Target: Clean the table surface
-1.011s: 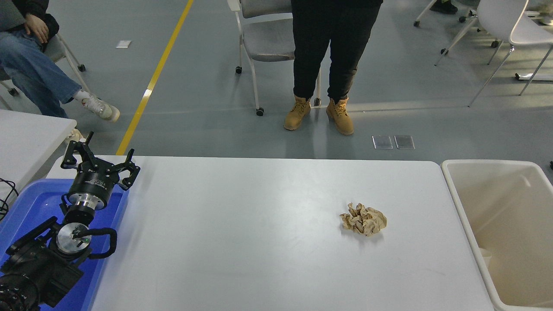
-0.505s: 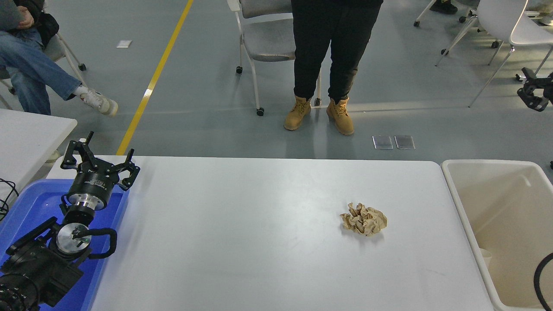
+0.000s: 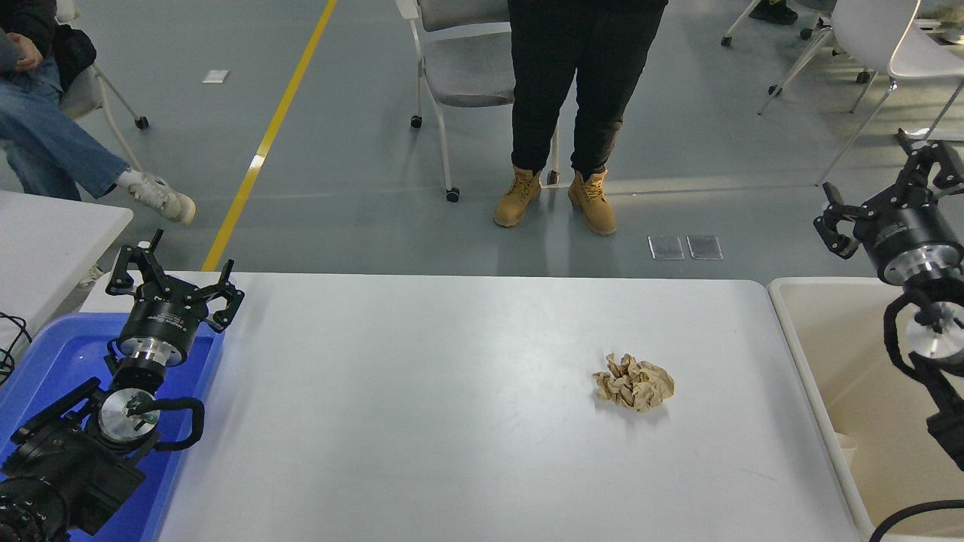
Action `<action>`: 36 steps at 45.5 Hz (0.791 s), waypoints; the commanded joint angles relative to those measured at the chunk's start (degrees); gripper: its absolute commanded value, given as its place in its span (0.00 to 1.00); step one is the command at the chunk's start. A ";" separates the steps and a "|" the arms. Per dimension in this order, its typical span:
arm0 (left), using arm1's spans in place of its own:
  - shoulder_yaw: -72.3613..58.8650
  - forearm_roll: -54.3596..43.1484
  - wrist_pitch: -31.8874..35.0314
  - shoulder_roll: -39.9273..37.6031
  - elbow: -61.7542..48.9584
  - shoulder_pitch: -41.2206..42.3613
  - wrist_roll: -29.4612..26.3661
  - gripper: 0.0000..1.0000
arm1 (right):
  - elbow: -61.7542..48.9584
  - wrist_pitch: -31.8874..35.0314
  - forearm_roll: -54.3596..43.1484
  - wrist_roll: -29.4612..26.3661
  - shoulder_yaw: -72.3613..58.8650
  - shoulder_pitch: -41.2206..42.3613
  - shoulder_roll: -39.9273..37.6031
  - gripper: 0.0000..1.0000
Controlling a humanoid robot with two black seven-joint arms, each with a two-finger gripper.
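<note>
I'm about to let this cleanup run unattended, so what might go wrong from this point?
The crumpled brown paper is light and loose, so the right gripper, now open above the beige tub, might nudge it away rather than pinch it. Coming across, the right arm could clip the tub's near rim. A person in tan boots stands close to the table surface, possibly within a wide swing.

Blue tray [image 3: 45, 354], beige tub [image 3: 828, 331], grey chair [image 3: 467, 75].

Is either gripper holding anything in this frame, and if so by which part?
Nothing is held. The left gripper is open and empty over the blue tray; the right gripper is open, far from the crumpled paper.
</note>
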 commanded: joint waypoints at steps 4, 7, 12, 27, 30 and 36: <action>0.00 0.00 0.00 0.00 -0.06 0.00 0.00 1.00 | 0.30 0.70 -0.52 2.64 -0.25 -4.74 3.37 0.98; 0.00 0.00 0.00 0.00 -0.06 0.00 0.00 1.00 | 0.21 0.79 -0.52 3.25 -0.34 -5.00 3.89 0.98; 0.00 0.00 0.00 0.00 0.02 0.00 0.00 1.00 | 0.30 1.05 -0.61 4.22 -0.34 -5.53 4.86 0.98; 0.00 0.00 0.00 0.00 0.02 0.00 0.00 1.00 | 0.12 1.05 -0.61 4.31 -0.34 -5.45 5.39 0.98; 0.00 0.00 0.00 0.00 -0.06 0.00 0.00 1.00 | -0.32 0.97 -0.61 4.31 -0.51 -5.27 4.86 0.98; 0.00 0.00 0.00 0.00 -0.06 0.00 0.00 1.00 | -0.49 0.88 -0.43 4.31 -1.48 -4.74 3.46 0.98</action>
